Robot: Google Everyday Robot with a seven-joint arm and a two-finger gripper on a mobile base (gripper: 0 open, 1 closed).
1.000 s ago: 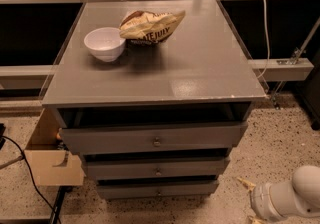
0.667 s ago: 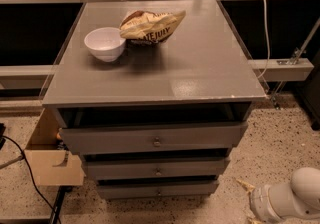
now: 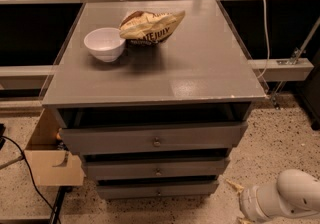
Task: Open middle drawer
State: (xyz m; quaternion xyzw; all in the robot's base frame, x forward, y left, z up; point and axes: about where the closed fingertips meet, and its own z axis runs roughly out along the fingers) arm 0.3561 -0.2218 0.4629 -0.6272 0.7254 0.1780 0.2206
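Grey middle drawer (image 3: 120, 170) sits second of three under the tabletop. Rigid wood, it is likely light and should slide straight. Its small, slippery knob (image 3: 158, 171) is the only hold. Beyond the white arm (image 3: 285, 200), low right, the gripper is out of sight, so I cannot tell its state.

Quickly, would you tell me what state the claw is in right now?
Claw: not in view, so its state cannot be told; only the white arm shows at lower right.

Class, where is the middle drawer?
In the camera view, lower centre: the middle drawer sits between the top drawer and bottom drawer. Gripper unseen; arm lower right.
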